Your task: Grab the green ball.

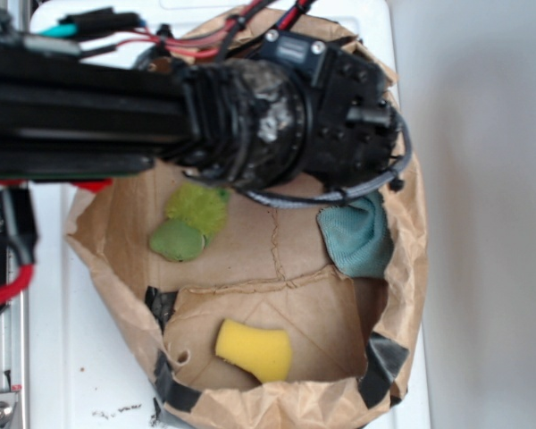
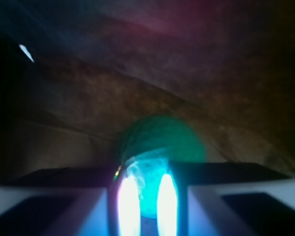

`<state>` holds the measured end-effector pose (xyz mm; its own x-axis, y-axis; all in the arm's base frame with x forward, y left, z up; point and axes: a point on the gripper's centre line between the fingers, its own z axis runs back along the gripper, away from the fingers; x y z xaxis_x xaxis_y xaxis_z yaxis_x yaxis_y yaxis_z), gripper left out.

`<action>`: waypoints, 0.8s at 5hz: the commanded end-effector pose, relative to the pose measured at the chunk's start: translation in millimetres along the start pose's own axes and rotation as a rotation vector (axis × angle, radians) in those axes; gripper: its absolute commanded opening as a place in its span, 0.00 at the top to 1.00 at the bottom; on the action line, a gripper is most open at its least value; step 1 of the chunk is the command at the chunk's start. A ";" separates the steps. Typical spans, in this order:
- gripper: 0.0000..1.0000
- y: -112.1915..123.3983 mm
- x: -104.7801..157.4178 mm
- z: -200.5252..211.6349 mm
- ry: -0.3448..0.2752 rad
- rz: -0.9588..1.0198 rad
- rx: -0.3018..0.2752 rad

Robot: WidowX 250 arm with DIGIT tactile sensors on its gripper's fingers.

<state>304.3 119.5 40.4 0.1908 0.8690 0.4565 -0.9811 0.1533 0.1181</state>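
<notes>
In the wrist view the green ball point(image 2: 162, 137) sits right in front of the camera, dim teal-green and blurred. Its lower part glows bright teal between my two dark fingers. My gripper point(image 2: 147, 169) is narrowed onto the ball, with a finger pressed against each side. Brown paper fills the view behind it. In the exterior view the black arm point(image 1: 250, 116) reaches down into the top of the bag and hides both the ball and the fingers.
A brown paper bag point(image 1: 413, 268) with black tape corners walls in everything. Inside lie a lime-green fuzzy plush toy point(image 1: 189, 223) at left, a light teal-blue cloth point(image 1: 357, 237) at right and a yellow sponge point(image 1: 255, 350) at the front.
</notes>
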 end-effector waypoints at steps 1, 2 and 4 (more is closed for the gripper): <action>1.00 -22.0 27.0 35.5 0.064 -0.168 -0.122; 1.00 -17.2 22.8 55.4 0.194 -0.325 -0.192; 1.00 -0.8 9.0 86.7 0.274 -0.516 -0.285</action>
<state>311.9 69.2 86.5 0.6505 0.7529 0.0997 -0.7590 0.6490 0.0512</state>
